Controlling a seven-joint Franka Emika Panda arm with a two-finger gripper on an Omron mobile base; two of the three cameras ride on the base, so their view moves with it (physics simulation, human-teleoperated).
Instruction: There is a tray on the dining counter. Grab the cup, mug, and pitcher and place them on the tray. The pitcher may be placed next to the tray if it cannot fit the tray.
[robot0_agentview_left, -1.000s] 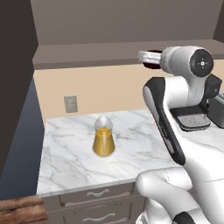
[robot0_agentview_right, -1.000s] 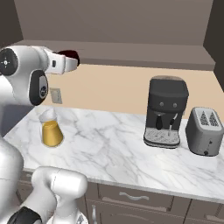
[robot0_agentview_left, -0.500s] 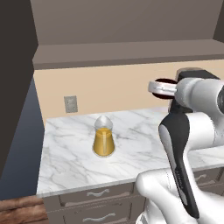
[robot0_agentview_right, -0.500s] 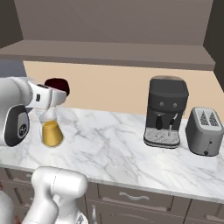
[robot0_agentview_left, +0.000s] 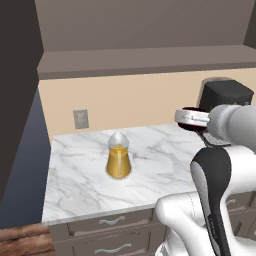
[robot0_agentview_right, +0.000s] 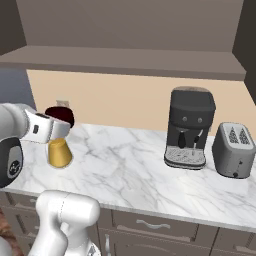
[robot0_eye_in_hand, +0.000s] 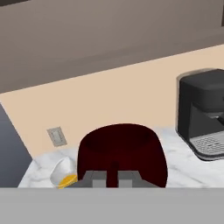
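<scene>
My gripper (robot0_eye_in_hand: 113, 176) is shut on the mug (robot0_eye_in_hand: 122, 152), a squat dark maroon one, and holds it in the air above the marble worktop. The same mug (robot0_agentview_left: 191, 126) hangs at the right of the left base view, under the white hand of the gripper (robot0_agentview_left: 192, 118). In the right base view the mug (robot0_agentview_right: 60, 114) is just above and in front of the pitcher (robot0_agentview_right: 59, 153). The amber pitcher (robot0_agentview_left: 119, 158) with its pale rounded top stands upright on the worktop, left of the mug. Part of the pitcher (robot0_eye_in_hand: 63, 173) peeks out beside the mug. The cup, the tray and the dining counter are out of view.
A black coffee machine (robot0_agentview_right: 189, 128) and a grey toaster (robot0_agentview_right: 234, 150) stand at the right of the marble worktop (robot0_agentview_right: 125, 170). A wall outlet (robot0_agentview_left: 80, 119) sits behind the pitcher. Drawers run under the worktop, and a low shelf overhangs the back wall.
The arm has swung down with the mug still held: from high near the shelf to just above the worktop, closer to the pitcher. The pitcher has not moved.
</scene>
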